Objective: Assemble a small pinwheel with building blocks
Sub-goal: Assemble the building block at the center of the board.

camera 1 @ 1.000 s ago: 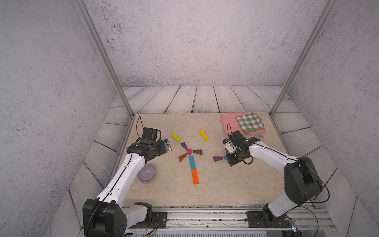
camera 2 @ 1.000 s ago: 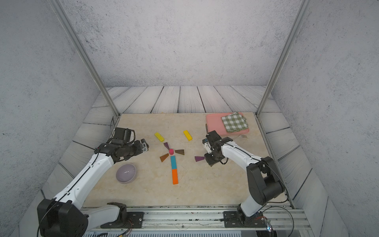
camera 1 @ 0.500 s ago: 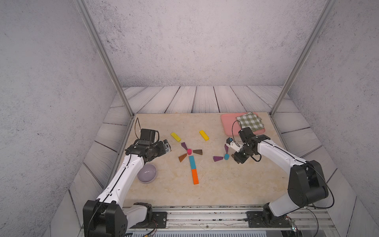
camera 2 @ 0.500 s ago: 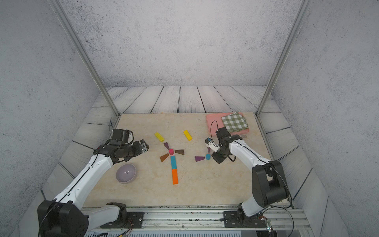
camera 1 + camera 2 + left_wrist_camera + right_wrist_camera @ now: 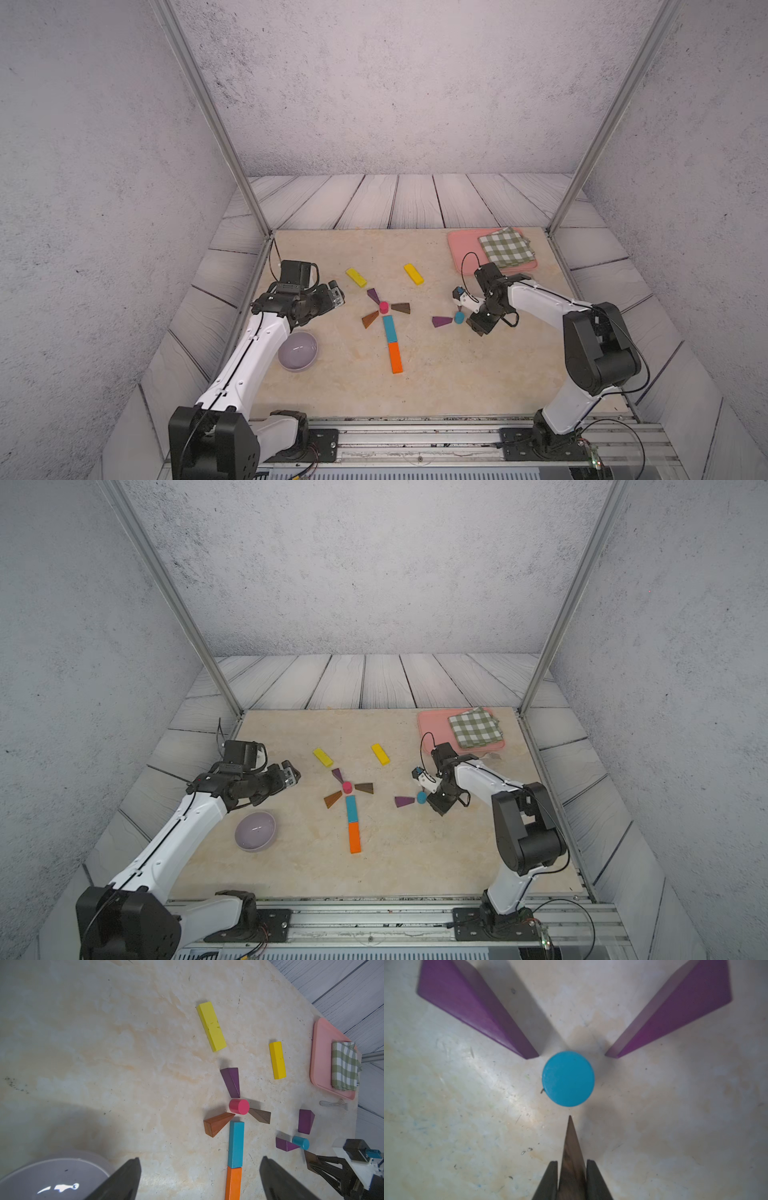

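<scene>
Near the blue cylinder (image 5: 568, 1078), the right claw (image 5: 572, 1162) pinches a dark brown wedge (image 5: 570, 1145).

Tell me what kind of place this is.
Probably a robot lab test cell: a white left arm and white right arm bolted to a metal base rail, aluminium frame posts around a beige marbled tabletop, and small painted building blocks laid out on it.

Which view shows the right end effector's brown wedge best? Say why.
Right wrist view: the brown wedge sits close, clamped in the right end effector, tip toward the blue cylinder. The left wrist view shows it small; in both top views it is barely visible.
</scene>
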`<action>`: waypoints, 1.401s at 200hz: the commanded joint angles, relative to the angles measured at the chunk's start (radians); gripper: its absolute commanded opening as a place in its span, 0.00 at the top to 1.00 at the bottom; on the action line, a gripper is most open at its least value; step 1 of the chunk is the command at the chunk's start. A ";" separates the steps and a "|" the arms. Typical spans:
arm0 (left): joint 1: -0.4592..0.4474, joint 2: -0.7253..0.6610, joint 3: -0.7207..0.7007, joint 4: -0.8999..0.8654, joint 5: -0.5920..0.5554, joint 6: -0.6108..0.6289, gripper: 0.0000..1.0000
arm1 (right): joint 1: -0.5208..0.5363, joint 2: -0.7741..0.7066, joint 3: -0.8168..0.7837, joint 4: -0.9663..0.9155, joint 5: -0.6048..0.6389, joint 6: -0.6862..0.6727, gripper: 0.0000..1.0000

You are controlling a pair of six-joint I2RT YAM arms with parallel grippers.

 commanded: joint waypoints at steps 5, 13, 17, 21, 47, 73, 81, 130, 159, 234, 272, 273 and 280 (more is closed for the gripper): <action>0.010 -0.002 -0.015 0.011 0.012 -0.001 0.04 | 0.004 0.041 0.021 -0.006 0.014 -0.009 1.00; 0.011 -0.001 -0.015 0.011 0.012 -0.001 0.04 | 0.003 0.044 0.019 -0.001 0.013 -0.009 0.99; 0.012 0.000 -0.015 0.012 0.012 -0.001 0.04 | 0.004 0.047 0.018 0.002 0.010 -0.008 0.97; 0.012 0.000 -0.015 0.011 0.013 -0.001 0.04 | 0.003 0.048 0.017 0.003 0.007 -0.008 0.96; 0.013 0.000 -0.016 0.011 0.009 0.003 0.04 | 0.006 0.066 0.026 0.002 0.005 0.002 0.95; 0.013 0.008 -0.010 -0.011 -0.022 0.009 0.04 | 0.004 0.076 0.033 -0.002 -0.010 0.005 0.86; 0.013 0.013 -0.004 -0.027 -0.041 0.011 0.04 | 0.006 0.079 0.038 -0.007 -0.010 0.008 0.83; 0.013 0.050 0.025 -0.070 -0.056 0.015 0.04 | 0.006 0.065 0.061 -0.042 -0.004 0.012 0.51; 0.013 0.060 0.040 -0.092 -0.063 0.019 0.04 | 0.007 0.041 0.095 -0.091 -0.020 0.032 0.47; -0.081 0.302 0.261 -0.167 -0.197 -0.009 0.04 | 0.005 -0.396 0.121 -0.011 0.211 0.362 0.01; -0.143 0.589 0.504 -0.207 -0.253 -0.078 0.04 | 0.002 -0.594 -0.017 0.156 0.261 0.501 0.01; -0.143 0.600 0.511 -0.208 -0.253 -0.080 0.04 | 0.002 -0.598 -0.019 0.158 0.259 0.502 0.01; -0.145 0.656 0.557 -0.222 -0.250 -0.093 0.04 | 0.003 -0.614 -0.032 0.163 0.250 0.506 0.01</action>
